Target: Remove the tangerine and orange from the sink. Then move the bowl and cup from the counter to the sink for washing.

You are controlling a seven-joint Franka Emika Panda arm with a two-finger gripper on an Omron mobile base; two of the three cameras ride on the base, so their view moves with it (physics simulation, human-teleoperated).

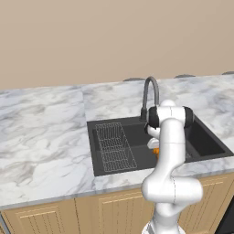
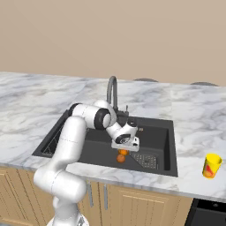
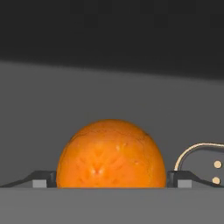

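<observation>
My gripper (image 2: 124,149) reaches down into the dark grey sink (image 2: 161,132), open, with a round orange-coloured fruit (image 3: 111,151) between its fingertips (image 3: 43,180). I cannot tell whether this fruit is the tangerine or the orange. The right base view has this fruit (image 2: 124,152) just under the hand and a second orange fruit (image 2: 120,158) on the basin floor right in front of it. In the left base view an orange sliver of fruit (image 1: 156,151) peeks out beside my arm. The yellow cup (image 2: 212,165) stands on the counter (image 2: 194,170) right of the sink. The bowl is out of view.
A dark gooseneck faucet (image 1: 151,91) rises behind the sink (image 1: 215,144), and a wire rack (image 1: 114,146) fills the basin's left part. A drain grid (image 2: 145,160) lies on the floor to the right of the fruits. Marble counter (image 1: 41,132) stretches to the left.
</observation>
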